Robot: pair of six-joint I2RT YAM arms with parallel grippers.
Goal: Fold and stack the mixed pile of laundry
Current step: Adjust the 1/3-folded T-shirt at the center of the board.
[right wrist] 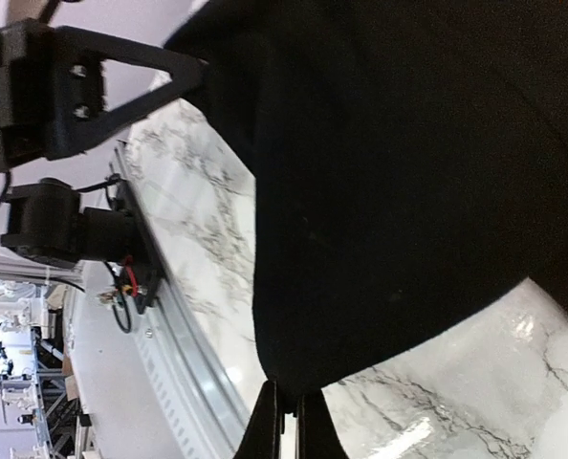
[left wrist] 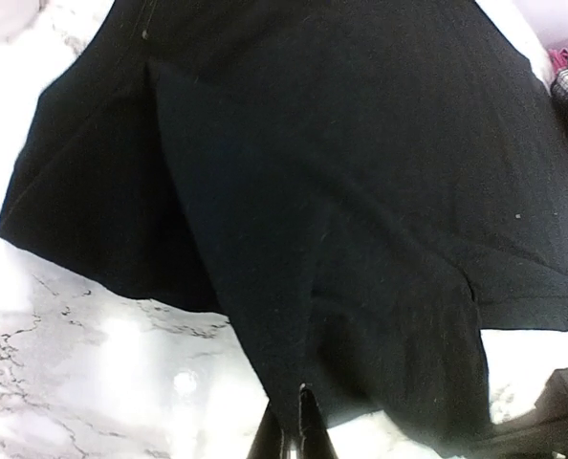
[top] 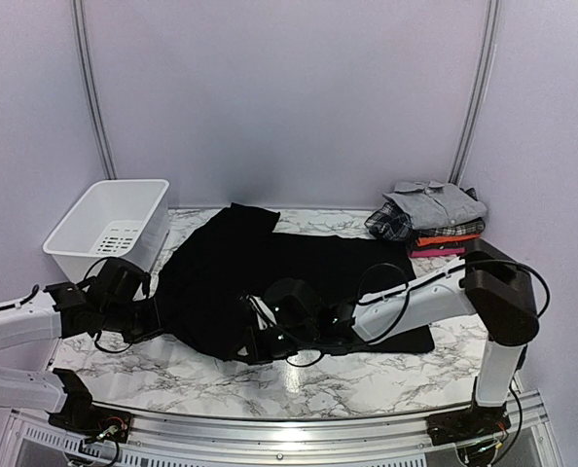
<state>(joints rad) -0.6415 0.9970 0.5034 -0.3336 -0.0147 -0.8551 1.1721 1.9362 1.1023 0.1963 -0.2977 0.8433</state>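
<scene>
A large black cloth [top: 270, 268] lies spread over the middle of the marble table [top: 367, 375]. My left gripper [top: 158, 313] is at the cloth's left edge, and in the left wrist view it [left wrist: 298, 430] is shut on a fold of the black cloth [left wrist: 360, 191]. My right gripper [top: 255, 345] is at the cloth's near edge, shut on the hem of the black cloth [right wrist: 408, 191], as the right wrist view shows [right wrist: 289, 421]. At the back right sits a folded stack: grey collared shirt [top: 435, 202] on top, a plaid piece [top: 391, 224] and a red-pink piece [top: 440, 245] beneath.
A white slotted basket [top: 109, 229] stands at the back left, next to the left arm. The metal rail of the table's near edge [right wrist: 169, 316] runs on the near side of the right gripper. The left gripper's body [right wrist: 35, 86] shows in the right wrist view.
</scene>
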